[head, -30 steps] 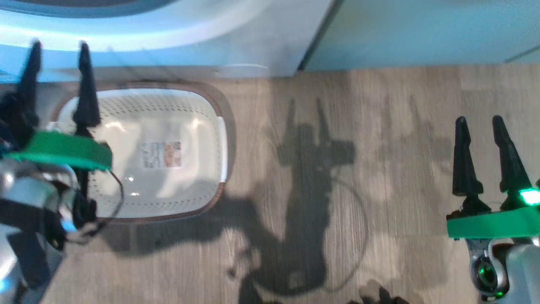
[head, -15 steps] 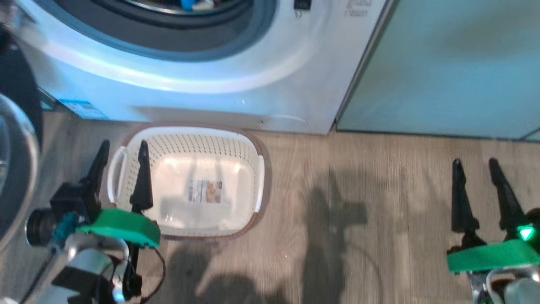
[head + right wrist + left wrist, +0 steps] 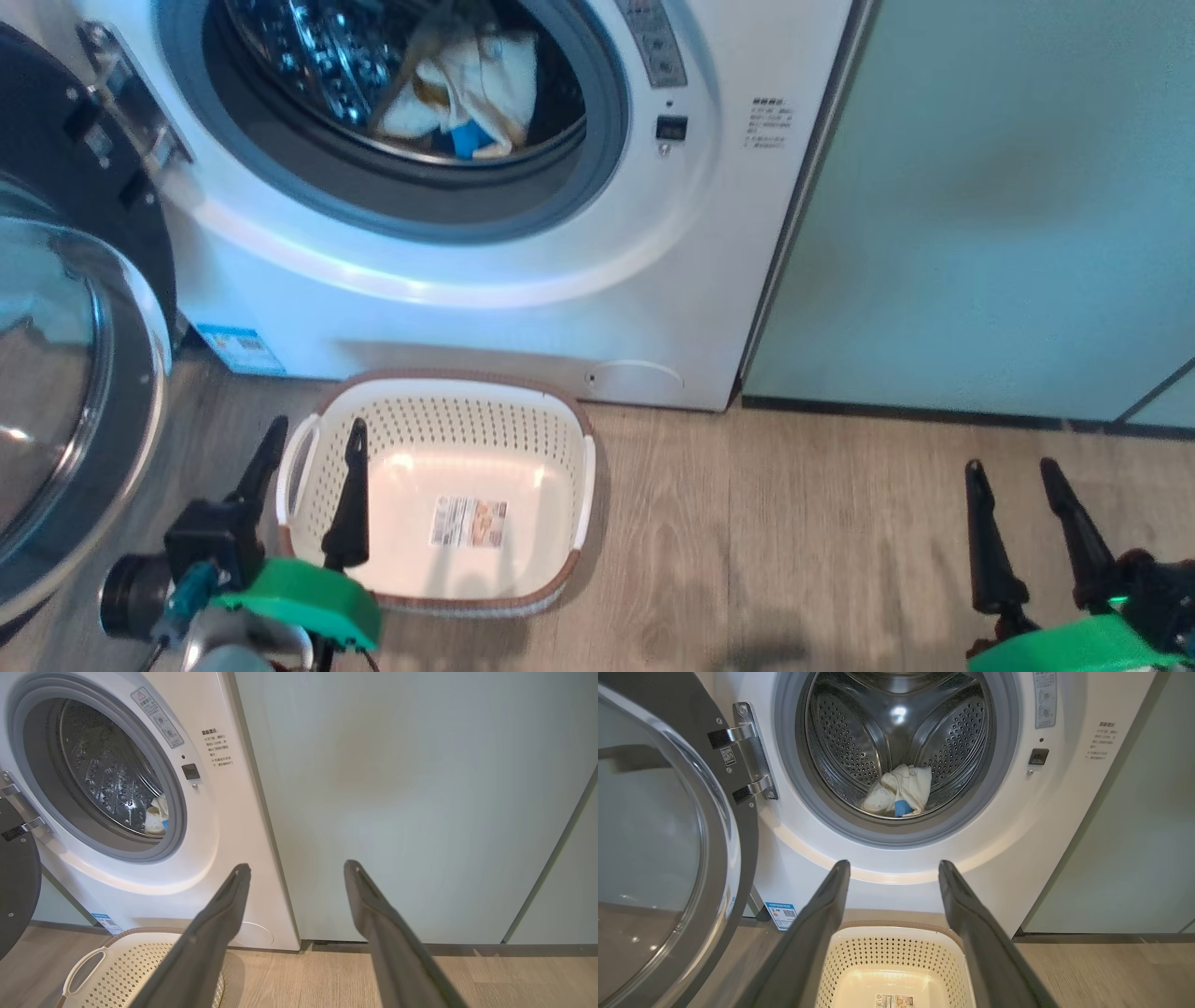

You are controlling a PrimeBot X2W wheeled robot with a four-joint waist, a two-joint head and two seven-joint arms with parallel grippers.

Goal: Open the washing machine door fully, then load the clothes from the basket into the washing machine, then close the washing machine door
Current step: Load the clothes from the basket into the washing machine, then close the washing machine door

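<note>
At far left the washing machine door (image 3: 65, 373) stands swung wide. Its black rim is near the left end effector (image 3: 316, 427), whose two fingers are parted and hold nothing, poised over the left handle end of the basket (image 3: 448, 385). The basket sits on the floor (image 3: 794, 560) just in front of the washing machine (image 3: 467, 317), with a sticker (image 3: 469, 521) on its bare bottom, and the clothes (image 3: 467, 84) lie heaped low in the steel drum (image 3: 308, 47). Further right, before the pale green cabinet (image 3: 980, 233), the right end effector (image 3: 1010, 466) hangs over open floor, fingers parted and empty.
</note>
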